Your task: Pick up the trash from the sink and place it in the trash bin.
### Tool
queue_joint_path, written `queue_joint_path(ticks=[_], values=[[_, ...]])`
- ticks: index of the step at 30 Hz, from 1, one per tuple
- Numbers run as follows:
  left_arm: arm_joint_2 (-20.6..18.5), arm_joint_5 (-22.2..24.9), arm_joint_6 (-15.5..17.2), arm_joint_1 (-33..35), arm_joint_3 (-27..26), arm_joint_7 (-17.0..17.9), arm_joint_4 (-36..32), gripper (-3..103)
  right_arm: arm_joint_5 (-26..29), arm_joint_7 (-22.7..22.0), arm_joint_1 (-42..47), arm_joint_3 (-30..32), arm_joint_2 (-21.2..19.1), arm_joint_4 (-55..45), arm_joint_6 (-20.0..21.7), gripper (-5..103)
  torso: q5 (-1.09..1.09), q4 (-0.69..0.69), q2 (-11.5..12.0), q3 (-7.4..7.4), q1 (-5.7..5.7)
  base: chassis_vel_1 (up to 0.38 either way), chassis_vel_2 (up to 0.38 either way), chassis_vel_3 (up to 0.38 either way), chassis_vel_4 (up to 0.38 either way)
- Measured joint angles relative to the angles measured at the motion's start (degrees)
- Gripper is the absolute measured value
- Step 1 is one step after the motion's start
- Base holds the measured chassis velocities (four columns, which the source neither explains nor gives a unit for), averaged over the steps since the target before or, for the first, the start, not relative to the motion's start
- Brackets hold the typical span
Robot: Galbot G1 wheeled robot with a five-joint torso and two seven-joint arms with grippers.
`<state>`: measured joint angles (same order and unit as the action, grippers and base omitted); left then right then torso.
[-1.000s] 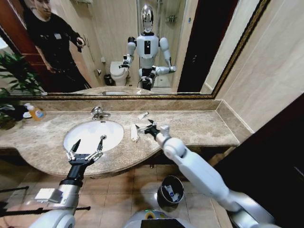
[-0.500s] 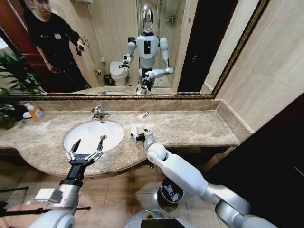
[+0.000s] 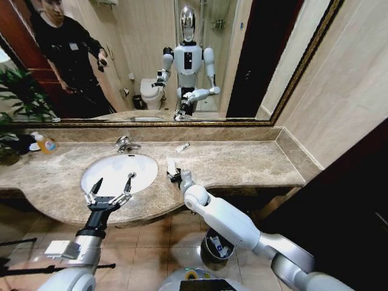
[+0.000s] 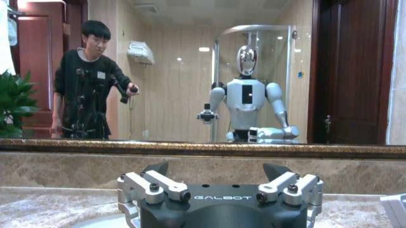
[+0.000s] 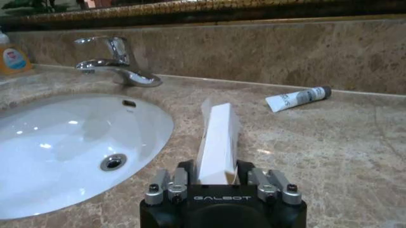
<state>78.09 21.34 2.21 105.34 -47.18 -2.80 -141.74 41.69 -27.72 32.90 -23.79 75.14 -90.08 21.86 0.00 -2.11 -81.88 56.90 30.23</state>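
Note:
A flat long white packet (image 3: 170, 164) (image 5: 216, 135) lies on the marble counter just right of the oval white sink (image 3: 106, 167) (image 5: 57, 142). My right gripper (image 3: 174, 176) (image 5: 216, 175) sits at the packet's near end, closing on it, with the packet still resting on the counter. A small white tube (image 3: 181, 147) (image 5: 297, 99) lies farther back near the wall. My left gripper (image 3: 110, 189) (image 4: 216, 172) hovers open over the sink's front rim, holding nothing. The round black trash bin (image 3: 218, 241) stands on the floor below the counter, with white items inside.
A chrome faucet (image 3: 126, 143) (image 5: 119, 66) stands behind the basin. An orange bottle (image 3: 45, 144) (image 5: 11, 58) sits at the counter's far left by a plant (image 3: 21, 97). A mirror spans the wall behind; the counter's right half (image 3: 254, 160) is bare marble.
My right arm swung left toward the sink, and its gripper, open a second ago, is closing on the packet's near end. The left arm has not moved.

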Motion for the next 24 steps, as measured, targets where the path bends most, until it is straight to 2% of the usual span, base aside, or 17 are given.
queue_joint_path(ticks=[1, 4, 5, 7, 9, 10, 11, 12, 16, 17, 19, 20, 22, 23, 24], values=[[0.0, 0.0, 0.0, 0.0, 0.0, 0.0, 0.0, 100, 0.0, 0.0, 0.0, 0.0, 0.0, 0.0, 0.0, 45, 0.0, 0.0, 0.0, 0.0, 0.0, 0.0, 0.0, 0.0, 0.0], [0.0, 0.0, 0.0, 0.0, 0.0, 0.0, 0.0, 100, -0.1, 0.4, 0.2, 0.1, -0.9, -0.7, -1.3, 29, 0.0, 0.0, 0.0, 0.0, 0.0, 0.0, 0.0, 0.0, 0.0], [0.0, 0.0, 0.0, 0.0, 0.0, 0.0, 0.0, 100, -0.2, 0.6, 0.3, 0.1, -1.2, -0.9, -1.5, 29, 0.0, 0.0, 0.0, 0.0, 0.0, 0.0, 0.0, 0.0, 0.0], [0.0, 0.0, 0.0, 0.0, 0.0, 0.0, 0.0, 100, -0.2, 0.9, 0.5, 0.4, -1.7, -1.5, -2.1, 19, 0.0, 0.0, 0.0, 0.0, 0.0, 0.0, 0.0, 0.0, 0.0], [0.0, 0.0, 0.0, 0.0, 0.0, 0.0, 0.0, 100, -0.2, 1.0, 0.6, 0.5, -1.9, -1.6, -2.5, 19, 0.0, 0.0, 0.0, 0.0, 0.0, 0.0, 0.0, 0.0, 0.0], [0.0, 0.0, 0.0, 0.0, 0.0, 0.0, 0.0, 100, -0.3, 1.4, 0.7, 0.7, -2.3, -1.8, -3.1, 8, 0.0, 0.0, 0.0, 0.0, 0.0, 0.0, 0.0, 0.0, 0.0], [0.0, 0.0, 0.0, 0.0, 0.0, 0.0, 0.0, 100, -0.3, 1.4, 0.7, 0.7, -2.3, -1.8, -3.1, 8, 0.0, 0.0, 0.0, 0.0, 0.0, 0.0, 0.0, 0.0, 0.0], [0.0, 0.0, 0.0, 0.0, 0.0, 0.0, 0.0, 100, -0.4, 1.6, 0.9, 0.9, -2.5, -1.9, -3.6, 3, 0.0, 0.0, 0.0, 0.0, 0.0, 0.0, 0.0, 0.0, 0.0], [0.0, 0.0, 0.0, 0.0, 0.0, 0.0, 0.0, 100, -0.2, 2.2, 1.5, 2.6, -3.6, -3.7, -4.0, 1, 0.01, -0.01, 0.0, 0.0, 0.0, 0.0, 0.0, 0.0, 0.0], [0.0, 0.0, 0.0, 0.0, 0.0, 0.0, 0.0, 100, 0.2, 3.2, 2.0, 4.1, -4.8, -5.4, -3.5, 0, 0.02, -0.02, 0.0, 0.0, 0.0, 0.0, 0.0, 0.0, 0.0], [0.0, 0.0, 0.0, 0.0, 0.0, 0.0, 0.0, 100, 0.8, 9.0, 3.8, 8.7, -8.7, -9.6, -1.7, 0, 0.01, -0.01, 0.0, 0.0, 0.0, 0.0, 0.0, 0.0, 0.0], [0.0, 0.0, 0.0, 0.0, 0.0, 0.0, 0.0, 100, 0.8, 9.0, 3.8, 8.7, -8.7, -9.6, -1.7, 0, 0.01, -0.01, 0.0, 0.0, 0.0, 0.0, 0.0, 0.0, 0.0], [0.0, 0.0, 0.0, 0.0, 0.0, 0.0, 0.0, 100, 1.4, 17.3, 6.6, 14.8, -12.9, -13.1, -0.7, 0, 0.02, -0.01, 0.0, 0.0, 0.0, 0.0, 0.0, 0.0, 0.0], [0.0, 0.0, 0.0, 0.0, 0.0, 0.0, 0.0, 100, 2.3, 23.9, 9.0, 19.4, -16.4, -15.0, -0.8, 0, 0.0, 0.0, 0.0, 0.0, 0.0, 0.0, 0.0, 0.0, 0.0], [0.0, 0.0, 0.0, 0.0, 0.0, 0.0, 0.0, 100, 2.3, 23.9, 9.0, 19.4, -16.4, -15.0, -0.8, 0, 0.0, 0.0, 0.0, 0.0, 0.0, 0.0, 0.0, 0.0, 0.0]])
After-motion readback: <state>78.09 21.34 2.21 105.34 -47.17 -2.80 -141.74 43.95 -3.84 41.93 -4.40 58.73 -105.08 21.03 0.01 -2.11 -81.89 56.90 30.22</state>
